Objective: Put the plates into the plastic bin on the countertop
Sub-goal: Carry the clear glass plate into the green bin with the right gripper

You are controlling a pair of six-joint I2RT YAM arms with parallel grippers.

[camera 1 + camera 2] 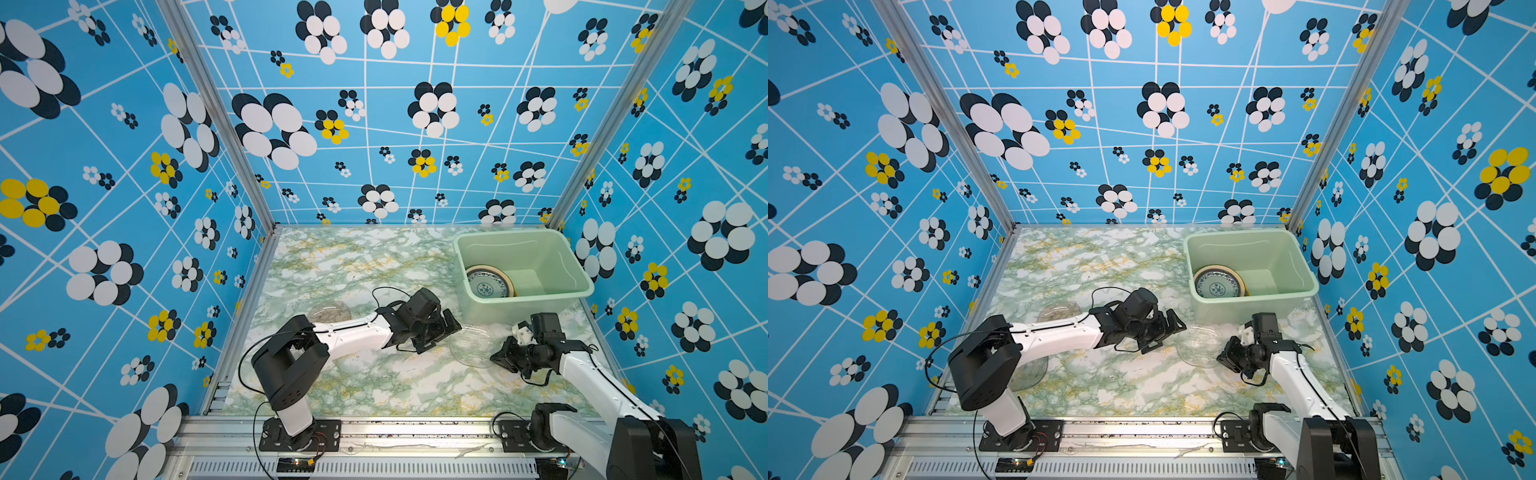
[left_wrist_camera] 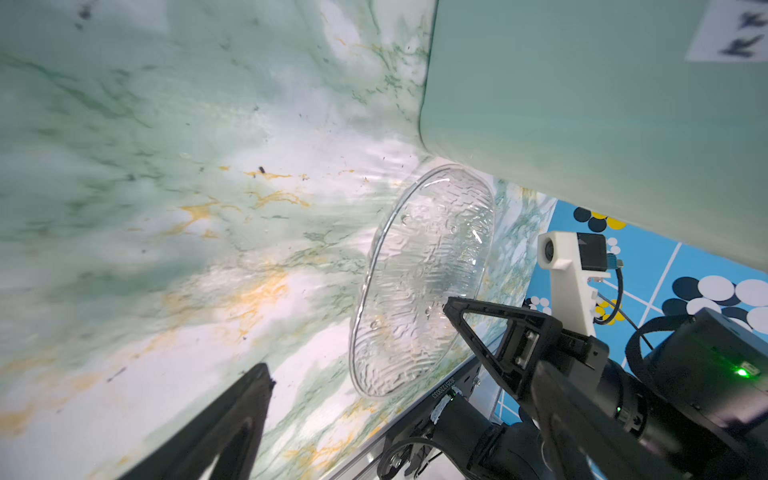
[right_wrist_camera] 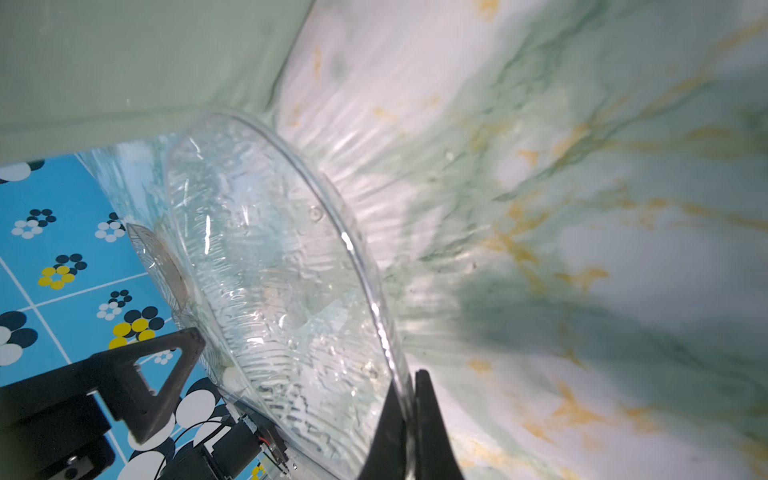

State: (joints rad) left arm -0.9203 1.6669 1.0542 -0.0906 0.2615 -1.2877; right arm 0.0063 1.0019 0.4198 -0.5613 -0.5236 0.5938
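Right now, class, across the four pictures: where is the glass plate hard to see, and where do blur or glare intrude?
In both top views the glass plate almost melts into the veined countertop; in the left wrist view its ripples are crisp, the bin soft; in the right wrist view white glints streak the plate, the countertop behind blurs.

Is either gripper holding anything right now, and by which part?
The right gripper pinches the clear glass plate by its rim; the left gripper stands open, holding nothing.

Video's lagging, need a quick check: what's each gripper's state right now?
Left gripper: open, empty.
Right gripper: closed on the clear glass plate at its rim.
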